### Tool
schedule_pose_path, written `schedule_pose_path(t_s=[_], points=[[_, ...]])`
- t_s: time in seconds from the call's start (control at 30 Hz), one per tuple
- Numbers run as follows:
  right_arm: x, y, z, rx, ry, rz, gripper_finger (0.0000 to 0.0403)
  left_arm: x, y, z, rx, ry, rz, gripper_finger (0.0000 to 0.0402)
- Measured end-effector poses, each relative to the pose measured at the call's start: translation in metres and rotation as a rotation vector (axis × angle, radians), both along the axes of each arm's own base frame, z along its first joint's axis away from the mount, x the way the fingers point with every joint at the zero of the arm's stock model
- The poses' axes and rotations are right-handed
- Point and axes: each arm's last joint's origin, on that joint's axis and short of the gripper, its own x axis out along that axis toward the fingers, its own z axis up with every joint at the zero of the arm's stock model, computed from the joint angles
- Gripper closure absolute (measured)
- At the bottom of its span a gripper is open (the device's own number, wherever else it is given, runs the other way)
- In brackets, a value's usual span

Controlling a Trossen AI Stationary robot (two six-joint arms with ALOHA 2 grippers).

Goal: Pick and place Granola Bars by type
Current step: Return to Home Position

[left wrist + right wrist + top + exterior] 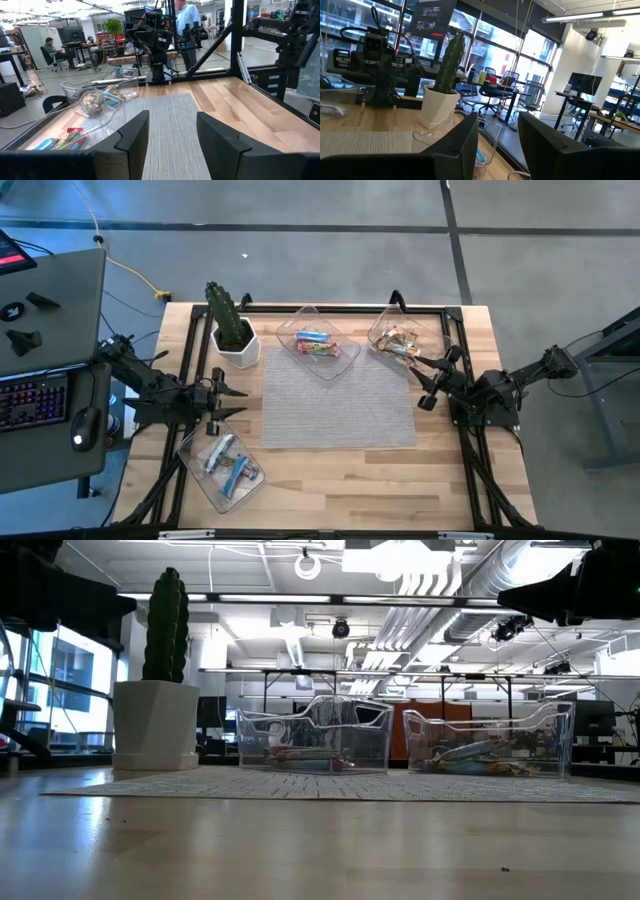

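Note:
The granola bars lie in three clear trays. Blue, red and green ones fill the far-middle tray (318,345); tan-gold ones fill the far-right tray (400,340); blue and silver ones fill the near-left tray (226,464). My left gripper (238,402) hovers open at the grey mat's left edge, just beyond the near-left tray, holding nothing. My right gripper (422,383) hovers open at the mat's right edge, just nearer than the far-right tray, also holding nothing. Both wrist views show open fingers, the left gripper (172,145) and the right gripper (497,145), over the mat.
A grey woven mat (338,400) covers the table's middle. A cactus in a white pot (234,335) stands at the far left, next to the middle tray. A black frame (455,315) edges the table. A desk with a keyboard (35,400) sits to the left. People are in the room behind.

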Motion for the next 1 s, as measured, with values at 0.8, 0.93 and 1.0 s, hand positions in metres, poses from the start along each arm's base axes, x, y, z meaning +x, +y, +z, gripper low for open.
schedule_pose_path(t_s=[0.8,0.93,1.0], points=[[0.0,0.0,0.0001,0.0,0.0,0.0,0.0279,-0.0002,-0.0009,0.0,0.001,0.0,-0.018,0.0243],[0.0,0.0,0.0001,0.0,0.0,0.0,0.0279,-0.0003,-0.001,0.0,0.001,0.0,-0.02,0.0243],[0.0,0.0,0.0001,0.0,0.0,0.0,0.0279,-0.0003,-0.001,0.0,0.001,0.0,-0.02,0.0243]])
